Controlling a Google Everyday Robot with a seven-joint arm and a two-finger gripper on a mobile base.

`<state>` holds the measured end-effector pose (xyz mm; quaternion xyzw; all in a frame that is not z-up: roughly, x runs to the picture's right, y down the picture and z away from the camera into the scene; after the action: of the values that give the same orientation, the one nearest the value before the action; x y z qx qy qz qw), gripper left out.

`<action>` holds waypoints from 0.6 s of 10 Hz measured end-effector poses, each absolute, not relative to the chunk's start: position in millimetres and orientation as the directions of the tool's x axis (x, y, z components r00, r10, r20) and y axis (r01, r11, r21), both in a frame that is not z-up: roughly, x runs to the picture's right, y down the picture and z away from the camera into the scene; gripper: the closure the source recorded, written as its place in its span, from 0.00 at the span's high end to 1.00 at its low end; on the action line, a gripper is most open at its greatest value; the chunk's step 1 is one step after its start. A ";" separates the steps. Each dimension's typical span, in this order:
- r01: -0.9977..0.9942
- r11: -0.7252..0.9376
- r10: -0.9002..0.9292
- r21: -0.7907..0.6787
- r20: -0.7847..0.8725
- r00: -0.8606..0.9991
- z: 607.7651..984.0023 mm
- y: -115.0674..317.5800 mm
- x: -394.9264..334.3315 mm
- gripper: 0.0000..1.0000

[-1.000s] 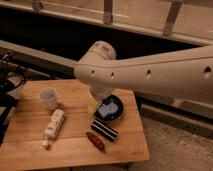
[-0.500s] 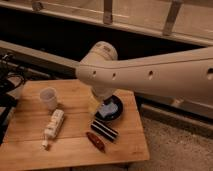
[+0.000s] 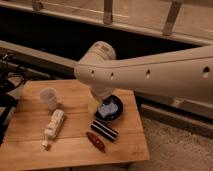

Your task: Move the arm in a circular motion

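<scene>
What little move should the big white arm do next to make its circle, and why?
Probably sweep the arm a little sideways along its circle, keeping this height. Its tool hangs beneath it, with a clearance I cannot tell over the dark bowl on the wooden table, with a cup and a bottle nearby, so dipping much lower might bump something.

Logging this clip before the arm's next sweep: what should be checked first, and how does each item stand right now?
1. The arm has its long segment high over the table: ok.
2. The cup is upright, apart from the arm: ok.
3. The bottle lies flat, apart from the arm: ok.
4. Clearance between the arm's lower end and the bowl: cannot tell.
5. The gripper is hidden behind the arm: cannot tell.
</scene>
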<state>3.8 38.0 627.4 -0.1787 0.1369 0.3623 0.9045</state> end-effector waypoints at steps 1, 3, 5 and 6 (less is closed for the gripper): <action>-0.714 0.666 0.613 -0.217 -0.387 0.689 633.5 31.0 7.1 1.00; -0.732 0.650 0.623 -0.205 -0.408 0.668 657.7 1.9 23.6 1.00; -0.750 0.627 0.638 -0.208 -0.415 0.649 677.6 -21.9 35.8 1.00; -0.773 0.584 0.671 -0.247 -0.388 0.631 689.0 -36.0 44.9 1.00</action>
<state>44.9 -36.0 689.0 -0.1998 0.1274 0.4100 0.8807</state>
